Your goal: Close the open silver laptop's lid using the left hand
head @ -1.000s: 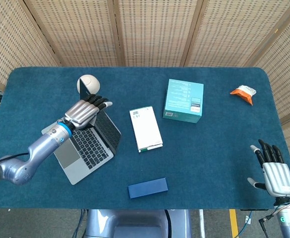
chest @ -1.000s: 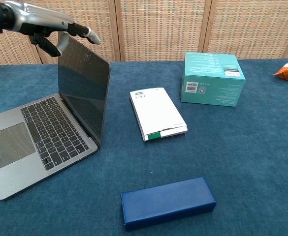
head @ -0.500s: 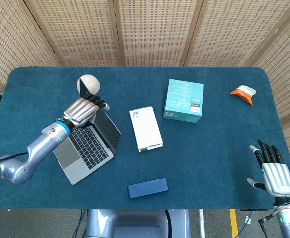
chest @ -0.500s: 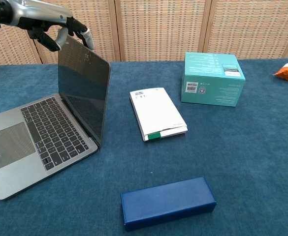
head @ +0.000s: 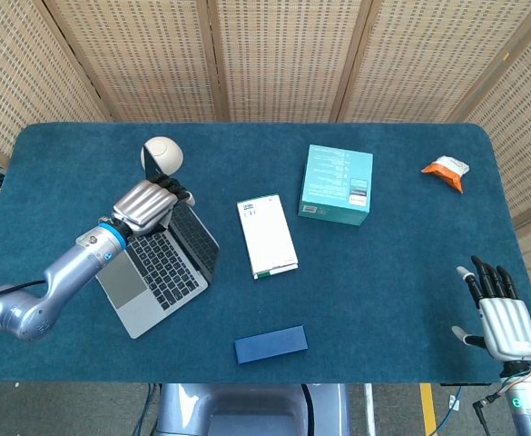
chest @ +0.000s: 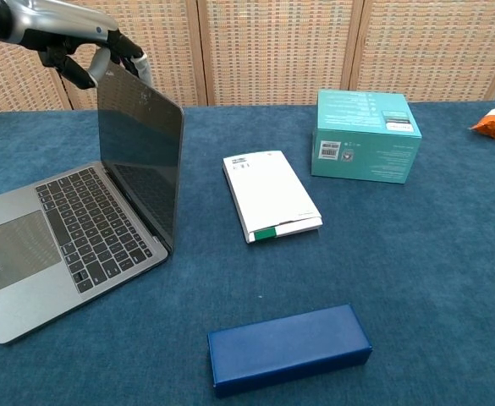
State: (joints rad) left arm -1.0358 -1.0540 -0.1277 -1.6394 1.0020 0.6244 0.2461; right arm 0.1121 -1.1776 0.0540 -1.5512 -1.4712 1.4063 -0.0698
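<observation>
The silver laptop (head: 156,268) (chest: 69,228) lies open at the table's left, its dark screen (chest: 139,161) standing nearly upright. My left hand (head: 145,203) (chest: 78,41) hooks its curled fingers over the screen's top edge and touches it. Over the table's near right corner my right hand (head: 501,313) hangs open, fingers spread and holding nothing; the chest view does not show it.
A white booklet (head: 266,237) (chest: 270,194) lies right of the laptop. A teal box (head: 337,183) (chest: 366,135) sits behind it, a dark blue box (head: 270,344) (chest: 288,348) near the front edge. An orange packet (head: 446,171) lies far right, a white ball (head: 162,154) behind the laptop.
My left hand has curled its fingers over the lid's top edge. The screen has tipped slightly toward the keyboard. The right hand has not moved.
</observation>
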